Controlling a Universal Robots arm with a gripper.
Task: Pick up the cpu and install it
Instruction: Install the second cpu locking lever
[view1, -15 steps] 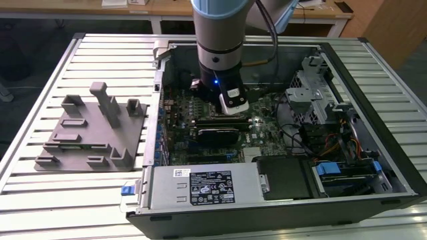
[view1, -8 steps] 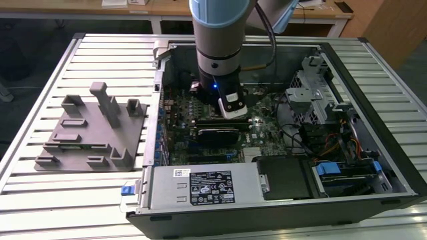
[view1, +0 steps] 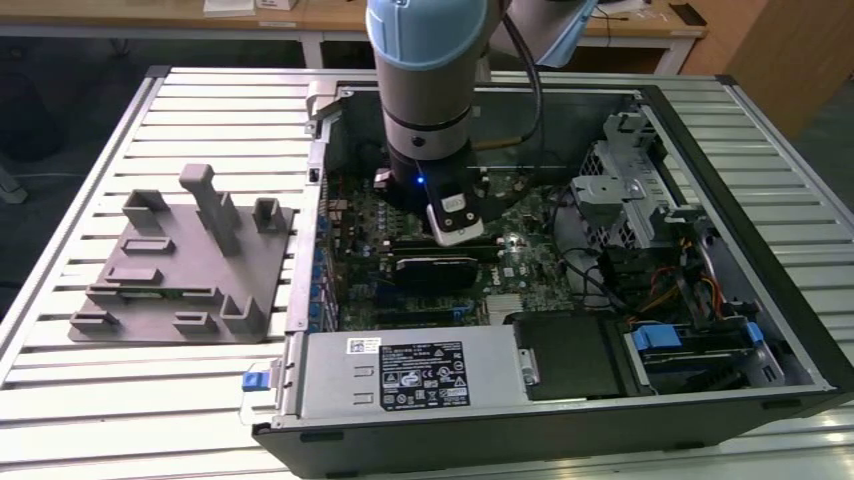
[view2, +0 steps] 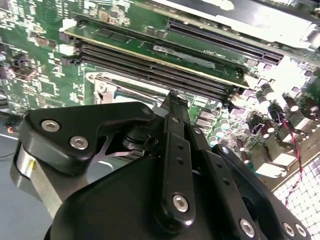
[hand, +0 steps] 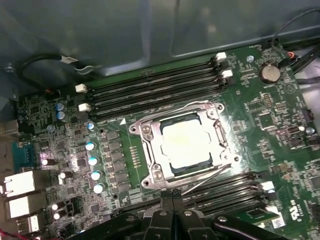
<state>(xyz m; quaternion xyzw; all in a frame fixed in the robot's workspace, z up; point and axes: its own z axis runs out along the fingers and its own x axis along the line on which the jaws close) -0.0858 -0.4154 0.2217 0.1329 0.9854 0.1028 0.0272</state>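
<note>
The cpu (hand: 190, 142), a shiny pale square, lies flat inside the metal socket frame (hand: 150, 150) on the green motherboard (hand: 280, 115). In the first wrist view my gripper (hand: 172, 197) hovers just beside the socket's edge, above the board, its two black fingers pressed together with nothing between them. The second wrist view has the same shut gripper (view2: 172, 96) pointing at the socket frame (view2: 107, 82), next to the memory slots (view2: 165, 70). In the exterior view the arm (view1: 424, 110) reaches straight down into the open computer case (view1: 747, 330).
Rows of black memory slots (hand: 155, 90) flank the socket on both sides. A grey fixture plate (view1: 187, 260) with upright posts sits on the slatted table (view1: 80, 390) at the exterior view's left. Drive cages and cables (view1: 641, 210) fill the case's right side.
</note>
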